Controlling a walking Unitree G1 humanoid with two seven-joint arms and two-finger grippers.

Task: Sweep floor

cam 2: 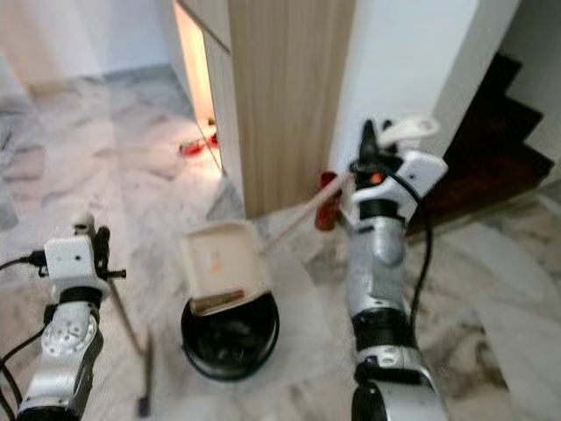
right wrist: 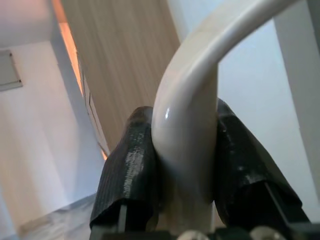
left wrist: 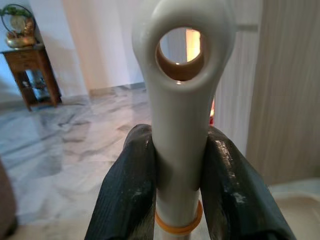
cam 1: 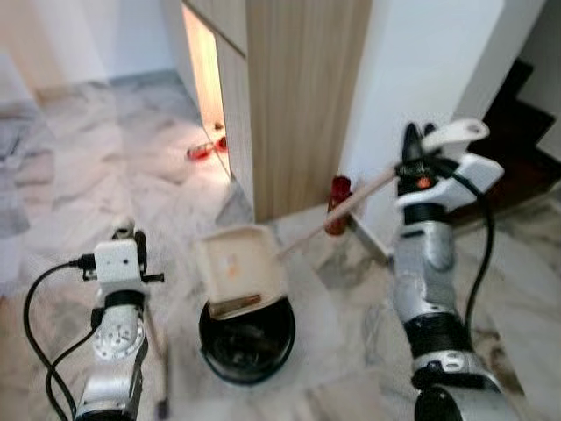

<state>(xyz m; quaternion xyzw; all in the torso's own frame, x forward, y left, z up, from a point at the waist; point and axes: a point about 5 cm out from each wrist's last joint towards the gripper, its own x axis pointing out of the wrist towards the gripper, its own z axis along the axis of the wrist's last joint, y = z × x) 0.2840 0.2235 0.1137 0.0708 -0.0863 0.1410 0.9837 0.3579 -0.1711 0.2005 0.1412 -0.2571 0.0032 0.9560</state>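
Right gripper (cam 1: 419, 140) raised at right of frame, fingers (right wrist: 127, 170) clamped on the curved cream grip of the dustpan handle (cam 1: 337, 213), which slants down-left as a thin wooden stick to the dustpan (cam 1: 239, 267) at lower centre. Cream pan, tilted with its open face toward the camera, a faint orange mark inside, lip hanging just over a round black bin (cam 1: 246, 338) on the marble floor (cam 1: 105, 167). Left gripper (cam 1: 125, 233) at lower left, fingers (left wrist: 122, 197) closed on the broom (left wrist: 181, 100): pale grey handle end with a round hanging hole, an orange ring just below the grip; thin shaft running down to the floor beside the left arm (cam 2: 131, 329). Wooden cabinet (cam 1: 294, 96) at upper centre, with a red object (cam 1: 338, 203) at its base by the white wall and small red things (cam 1: 203, 149) on the floor at its lit left side. Dark stairs (cam 2: 491, 140) at upper right
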